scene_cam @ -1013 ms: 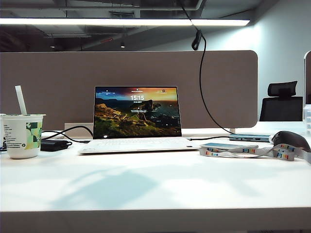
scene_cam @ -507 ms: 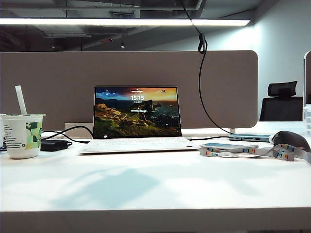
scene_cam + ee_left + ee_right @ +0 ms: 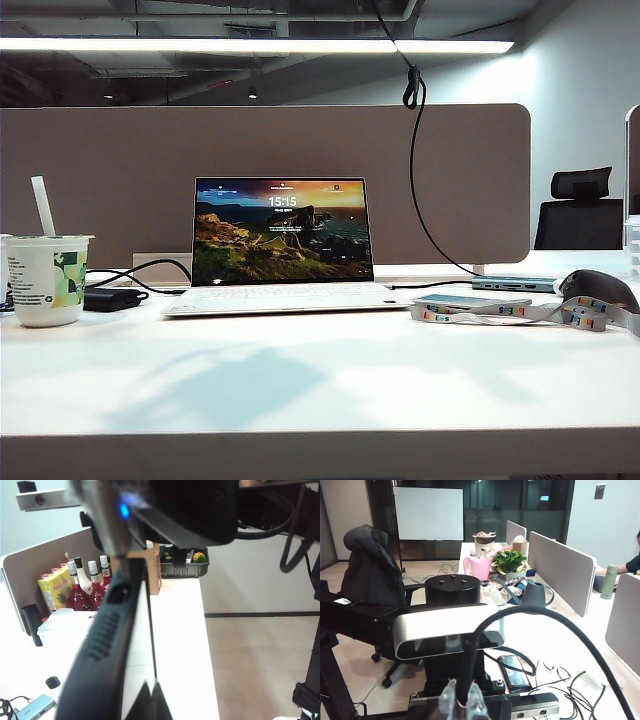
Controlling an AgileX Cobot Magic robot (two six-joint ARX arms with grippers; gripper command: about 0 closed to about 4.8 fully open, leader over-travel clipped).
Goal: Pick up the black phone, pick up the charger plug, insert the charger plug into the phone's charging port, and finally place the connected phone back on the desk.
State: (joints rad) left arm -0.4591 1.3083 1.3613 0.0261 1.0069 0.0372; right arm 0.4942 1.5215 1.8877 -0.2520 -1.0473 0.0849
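Observation:
In the left wrist view the black phone point(image 3: 107, 645) is seen edge-on, its short end with speaker holes and the charging port point(image 3: 119, 594) facing the camera. My left gripper point(image 3: 145, 702) is shut on it; one dark fingertip point(image 3: 161, 705) lies against its glossy face. In the right wrist view my right gripper point(image 3: 462, 700) is shut on the charger plug point(image 3: 466, 682), whose black cable point(image 3: 530, 611) arches away; the silver tip is hidden. In the exterior view that cable point(image 3: 411, 160) hangs over the desk point(image 3: 320, 400), with both grippers out of frame.
An open laptop point(image 3: 283, 240) stands mid-desk before the fabric divider point(image 3: 120, 170). A cup point(image 3: 45, 280) and power brick point(image 3: 110, 298) sit left; a pale slab with lanyard point(image 3: 470, 301) and a mouse point(image 3: 598, 288) sit right. Red bottles point(image 3: 90, 587) stand beyond the phone.
The strap loop on the hanging cable has swung slightly at the top of the exterior view. Nothing on the desk has moved.

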